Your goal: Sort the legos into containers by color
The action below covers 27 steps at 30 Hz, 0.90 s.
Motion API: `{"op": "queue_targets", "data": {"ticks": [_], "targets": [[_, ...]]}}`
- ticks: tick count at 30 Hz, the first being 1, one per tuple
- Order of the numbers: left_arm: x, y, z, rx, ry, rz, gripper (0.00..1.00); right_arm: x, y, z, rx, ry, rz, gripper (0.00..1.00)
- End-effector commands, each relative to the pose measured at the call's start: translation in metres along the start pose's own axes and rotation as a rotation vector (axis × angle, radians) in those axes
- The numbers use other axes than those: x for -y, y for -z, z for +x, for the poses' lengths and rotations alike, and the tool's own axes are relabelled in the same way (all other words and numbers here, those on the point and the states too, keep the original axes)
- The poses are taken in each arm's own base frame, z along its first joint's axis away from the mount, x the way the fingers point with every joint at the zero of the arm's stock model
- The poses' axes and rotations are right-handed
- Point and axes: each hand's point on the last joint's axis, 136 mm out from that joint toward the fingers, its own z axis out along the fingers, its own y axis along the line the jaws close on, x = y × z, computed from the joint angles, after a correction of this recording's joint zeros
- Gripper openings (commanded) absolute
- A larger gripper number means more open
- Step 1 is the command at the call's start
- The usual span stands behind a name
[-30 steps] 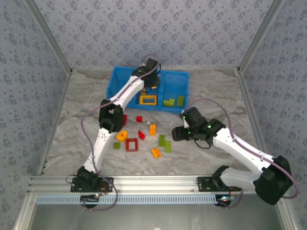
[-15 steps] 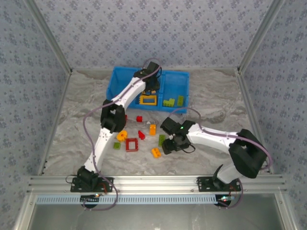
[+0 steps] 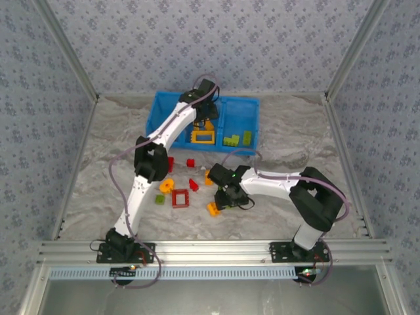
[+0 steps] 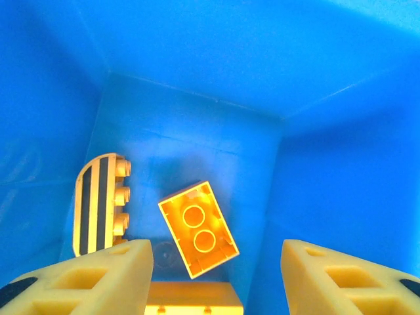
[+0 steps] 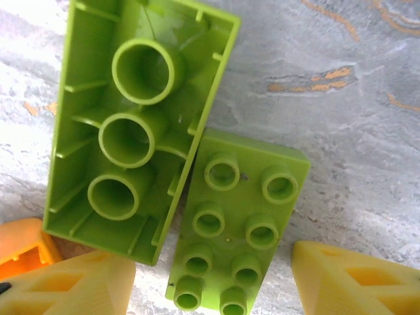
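Sorting greens, it seems: studded green brick (image 5: 239, 230) flat on the tabletop (image 5: 367, 98), well in front of the blue bin (image 3: 157, 115), touching an upturned green brick (image 5: 138, 125). Straddled by the right fingers (image 5: 348, 279), spread wide, gripping nothing. Next, probably: close on its long sides, lift, carry to the bin's compartment holding greens. Left fingers (image 4: 92, 279) apart and empty inside the bin's middle compartment, above an orange brick (image 4: 199, 228).

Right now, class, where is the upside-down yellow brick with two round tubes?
Left wrist view: the yellow brick lies inside the blue bin, right of the striped curved brick, ahead of the open left gripper.
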Motion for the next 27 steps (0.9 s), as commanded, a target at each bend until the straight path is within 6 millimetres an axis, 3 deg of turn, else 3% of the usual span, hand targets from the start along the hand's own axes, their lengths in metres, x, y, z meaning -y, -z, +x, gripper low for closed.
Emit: {"op": "queue_targets", "data": {"ticks": [1, 6, 10, 13, 15, 21, 25, 27], "targets": [[0.013, 0.067, -0.035, 0.09, 0.039, 0.074, 0.54, 0.005, -0.005, 0.002, 0.001, -0.044, 0.049, 0.62], [0.019, 0.114, -0.051, 0.141, 0.071, 0.128, 0.54, 0.011, -0.007, 0.003, 0.01, -0.053, 0.076, 0.46], [0.015, 0.154, -0.057, 0.168, 0.082, 0.14, 0.55, 0.018, -0.009, 0.004, 0.002, -0.026, 0.131, 0.41], [-0.005, 0.182, -0.056, 0.176, 0.09, 0.1, 0.57, 0.025, -0.002, 0.002, 0.018, -0.014, 0.169, 0.32], [-0.027, 0.196, -0.05, 0.161, 0.115, 0.07, 0.58, 0.029, 0.011, -0.002, 0.049, -0.017, 0.179, 0.31], [-0.088, 0.239, -0.013, 0.122, 0.187, 0.077, 0.61, 0.047, 0.086, -0.024, 0.171, -0.032, 0.176, 0.31], [-0.12, 0.266, 0.035, 0.085, 0.168, 0.083, 0.65, 0.062, 0.124, -0.078, 0.26, -0.081, 0.117, 0.32], [-0.133, 0.273, 0.06, 0.077, 0.175, 0.092, 0.68, 0.072, 0.124, -0.11, 0.255, -0.118, 0.104, 0.32]]}}
